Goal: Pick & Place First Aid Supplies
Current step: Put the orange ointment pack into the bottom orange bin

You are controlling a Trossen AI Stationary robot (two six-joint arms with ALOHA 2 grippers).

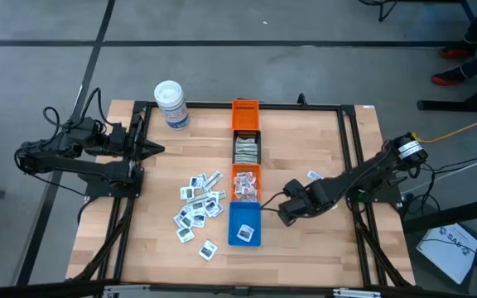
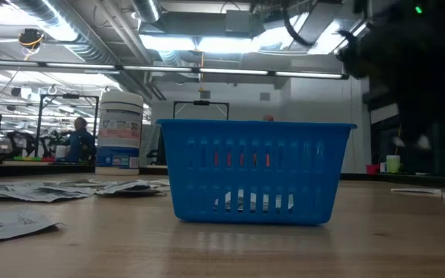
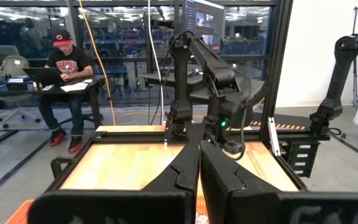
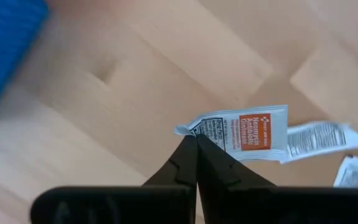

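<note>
Two arms were in view: the left gripper [image 1: 154,150] waited closed at the table's left edge, while the right gripper [image 4: 196,144], beside the blue bin [image 1: 244,223], pinched what seemed a corner of an orange-printed packet [image 4: 244,132]. Most packets [image 1: 199,207] lay left of the bins.

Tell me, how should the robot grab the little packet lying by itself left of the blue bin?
Probably from straight above, pinching the packet across two opposite edges. It lies flat on the table with bare wood all round, so a side approach finds nothing to hold.
</note>
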